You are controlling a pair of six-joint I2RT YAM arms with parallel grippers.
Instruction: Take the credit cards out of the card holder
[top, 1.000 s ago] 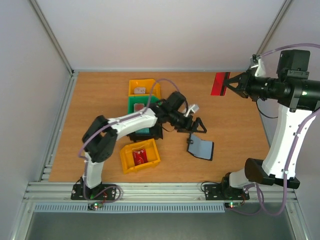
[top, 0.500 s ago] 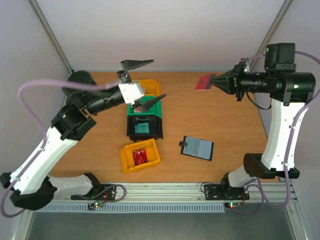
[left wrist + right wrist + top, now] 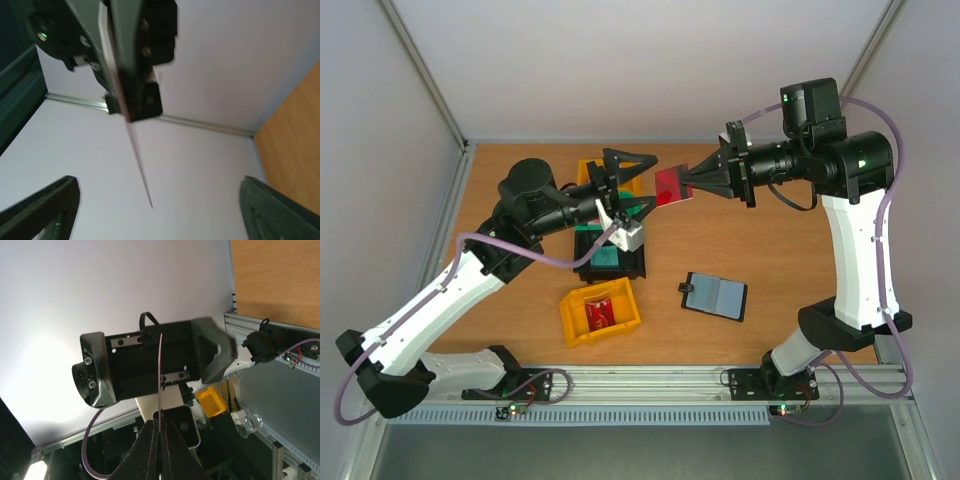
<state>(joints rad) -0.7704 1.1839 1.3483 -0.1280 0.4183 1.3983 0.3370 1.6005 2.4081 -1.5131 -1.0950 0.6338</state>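
My right end effector (image 3: pixel 694 183) is clenched on a red credit card (image 3: pixel 672 187), pinching one edge between its fingertips and holding the card in the air in the upper middle of the overhead view, above the table (image 3: pixel 770 240). My left end effector (image 3: pixel 651 179) faces it, released, with one finger above the card's free edge and one below; neither appears to touch it. In my left wrist view the card (image 3: pixel 140 167) shows edge-on as a thin line running down from the top of the frame, between my two dark fingers (image 3: pixel 47 207) at the lower corners. In my right wrist view it is a thin vertical line rising from my closed fingertips (image 3: pixel 150 447) at the bottom centre. Down on the table, the card holder (image 3: pixel 718 296) lies open and flat, right of centre in the overhead view, its grey-blue inside facing up. To its left a black bin (image 3: pixel 638 266) holds a teal card (image 3: pixel 607 257), and a yellow bin (image 3: pixel 570 325) at lower left holds a second red card (image 3: pixel 599 313). Another yellow bin (image 3: pixel 588 170) sits farther up, partly hidden behind my left arm.
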